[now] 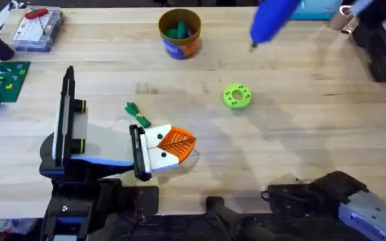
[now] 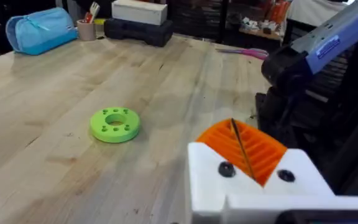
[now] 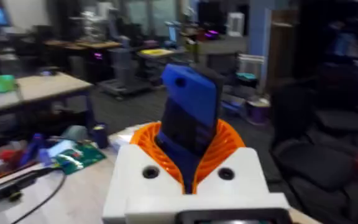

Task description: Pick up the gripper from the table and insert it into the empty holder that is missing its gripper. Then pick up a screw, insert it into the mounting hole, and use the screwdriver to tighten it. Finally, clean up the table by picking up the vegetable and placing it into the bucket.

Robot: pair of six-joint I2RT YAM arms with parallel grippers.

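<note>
My white left arm with a blue underside lies at the lower left between black plates. The orange ribbed gripper (image 1: 177, 141) sits at its tip. In the left wrist view my left gripper (image 2: 244, 149) has its orange pads (image 2: 263, 152) pressed together, shut on nothing, with dark screw heads (image 2: 226, 168) in the white block. My right gripper (image 3: 191, 149) is shut on the blue screwdriver (image 3: 191, 112), which hangs raised over the far right (image 1: 273, 20). The green vegetable (image 1: 137, 115) lies just behind my left arm. The orange bucket (image 1: 179, 33) stands at the far middle with green items inside.
A round green disc (image 1: 236, 96) with holes lies mid-table, also in front of the left gripper (image 2: 115, 124). A clear parts box (image 1: 37, 28) and a green board (image 1: 2, 79) are at far left. The right arm (image 2: 316, 50) rises at the right.
</note>
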